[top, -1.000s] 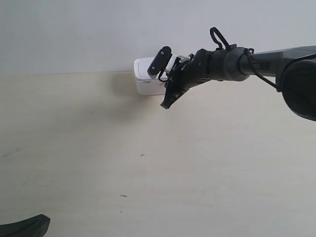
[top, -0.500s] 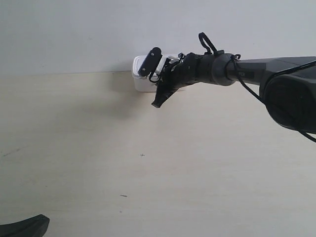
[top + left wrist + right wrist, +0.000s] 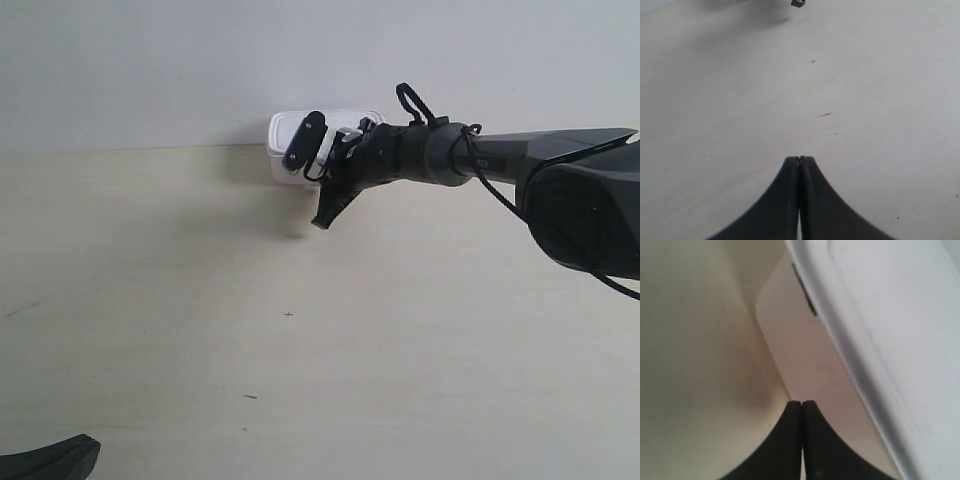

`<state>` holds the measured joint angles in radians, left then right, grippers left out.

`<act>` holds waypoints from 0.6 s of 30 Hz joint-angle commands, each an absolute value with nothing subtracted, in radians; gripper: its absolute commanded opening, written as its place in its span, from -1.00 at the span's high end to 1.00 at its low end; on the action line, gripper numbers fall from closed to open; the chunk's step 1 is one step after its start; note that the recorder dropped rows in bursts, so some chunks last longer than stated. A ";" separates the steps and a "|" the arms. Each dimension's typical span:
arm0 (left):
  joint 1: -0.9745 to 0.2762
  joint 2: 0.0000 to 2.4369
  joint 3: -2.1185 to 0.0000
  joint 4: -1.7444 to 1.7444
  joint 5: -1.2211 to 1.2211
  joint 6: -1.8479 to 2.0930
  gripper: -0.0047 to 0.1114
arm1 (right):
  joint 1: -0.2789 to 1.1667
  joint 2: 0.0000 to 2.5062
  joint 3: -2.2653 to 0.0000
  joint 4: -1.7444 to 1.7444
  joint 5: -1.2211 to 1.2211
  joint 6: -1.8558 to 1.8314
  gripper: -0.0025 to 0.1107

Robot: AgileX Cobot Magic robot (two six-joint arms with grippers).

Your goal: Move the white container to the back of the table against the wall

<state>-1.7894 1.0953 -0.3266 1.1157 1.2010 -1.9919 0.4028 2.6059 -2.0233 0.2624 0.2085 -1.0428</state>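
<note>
Pale beige table (image 3: 150, 300) is running back to the plain wall (image 3: 150, 70), and the white container (image 3: 279, 160) is sitting at the foot of that wall, seemingly touching it. Right gripper (image 3: 801, 407) is hovering just beside the box, on its face away from the wall, fingers clenched on nothing. Left gripper (image 3: 800, 162), likewise clenched empty, is hanging well away from the wall. The push is looking nearly done, so any last nudge is calling for low, square, gentle contact, lest the box twist or tip

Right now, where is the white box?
In the exterior view the white box sits at the back edge of the table against the wall, mid-frame, just behind the right gripper.
</note>
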 commanded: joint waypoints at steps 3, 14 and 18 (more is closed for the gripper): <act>-1.796 1.089 -0.325 1.114 1.221 -1.988 0.92 | 0.406 2.601 -2.043 0.254 0.161 -1.045 0.96; -1.796 1.089 -0.325 1.112 1.221 -1.990 0.92 | 0.406 2.601 -2.043 0.252 0.151 -1.047 0.96; -1.796 1.089 -0.325 1.112 1.221 -1.990 0.92 | 0.404 2.601 -2.043 0.252 0.158 -1.047 0.96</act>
